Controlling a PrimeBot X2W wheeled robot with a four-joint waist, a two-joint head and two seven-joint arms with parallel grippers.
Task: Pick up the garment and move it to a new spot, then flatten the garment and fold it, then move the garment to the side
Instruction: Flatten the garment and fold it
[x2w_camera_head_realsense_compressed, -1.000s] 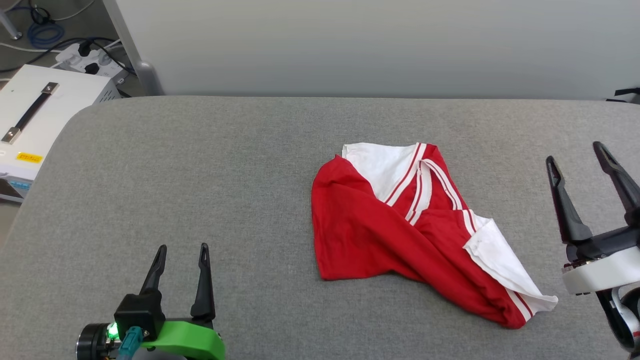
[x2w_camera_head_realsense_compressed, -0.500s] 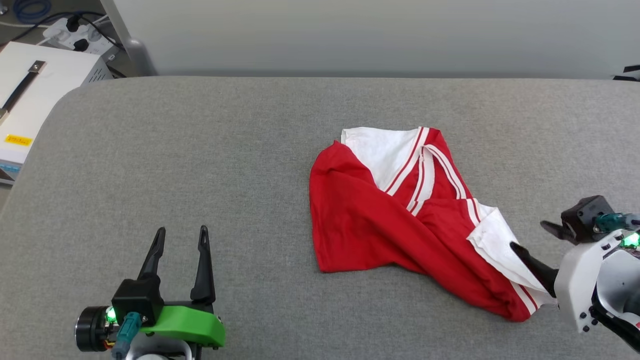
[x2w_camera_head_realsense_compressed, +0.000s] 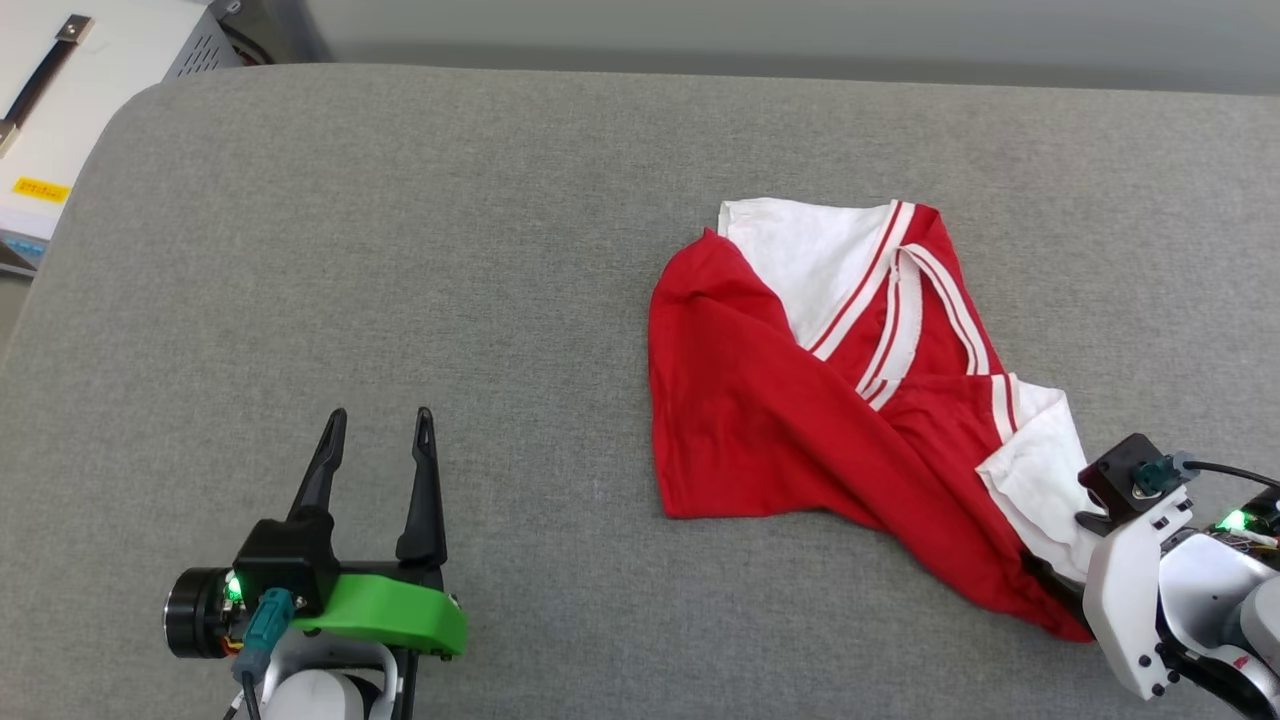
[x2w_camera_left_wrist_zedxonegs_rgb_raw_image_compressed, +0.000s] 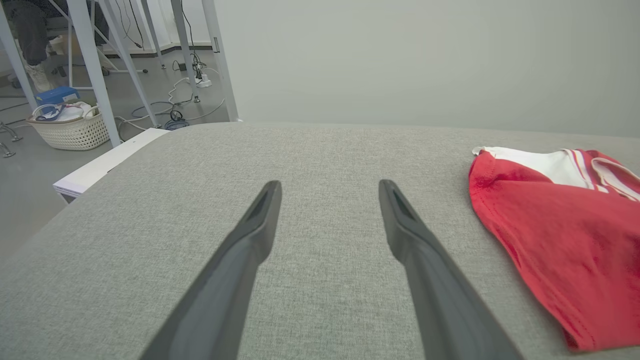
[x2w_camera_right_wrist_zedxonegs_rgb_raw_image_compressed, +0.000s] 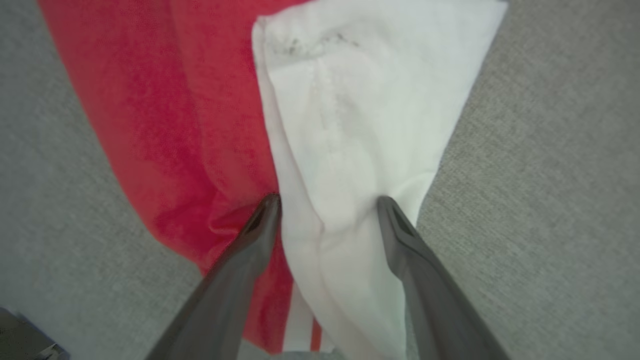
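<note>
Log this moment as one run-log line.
garment: crumpled on table | right gripper: open, fingers astride its white sleeve | left gripper: open, clear of garment | step: pick-up, no grip yet

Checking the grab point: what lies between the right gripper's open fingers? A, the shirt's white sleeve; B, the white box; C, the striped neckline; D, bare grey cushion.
A: the right wrist view shows the right gripper open astride the white sleeve of the garment.
</note>
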